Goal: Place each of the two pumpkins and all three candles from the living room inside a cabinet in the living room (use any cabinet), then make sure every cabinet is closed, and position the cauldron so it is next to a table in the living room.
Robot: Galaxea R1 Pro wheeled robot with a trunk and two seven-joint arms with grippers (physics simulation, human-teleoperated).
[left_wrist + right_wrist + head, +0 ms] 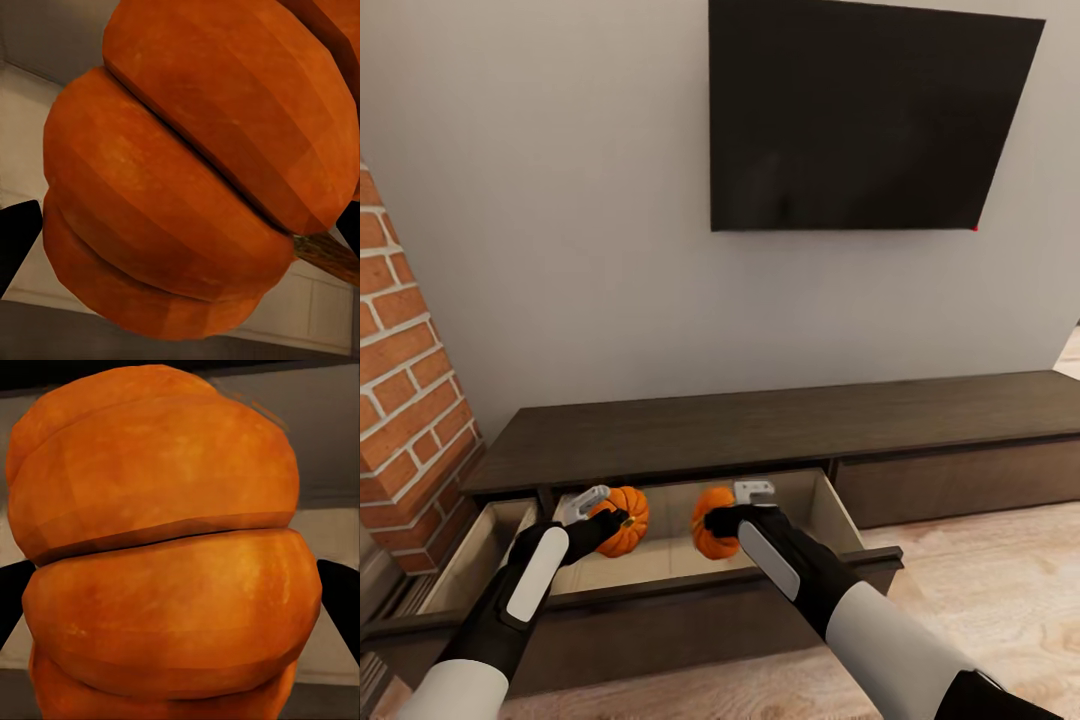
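the left gripper point(603, 512) is clamped on one pumpkin point(622, 520) and the right gripper point(745, 508) on the other pumpkin point(710, 522), both held over the pale inside of an open drawer point(828, 510) in the long dark cabinet point(780, 425) under a wall tv point(865, 115). in the left wrist view the held pumpkin point(187, 187) sits between dark fingers point(15, 236), its stem point(330, 255) off to one side. in the right wrist view that arm's pumpkin point(165, 555) sits likewise between fingers point(341, 600).

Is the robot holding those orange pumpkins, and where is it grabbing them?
Yes. The left gripper pinches one pumpkin by its ribbed sides, and the right gripper pinches the other pumpkin the same way, over the open drawer.
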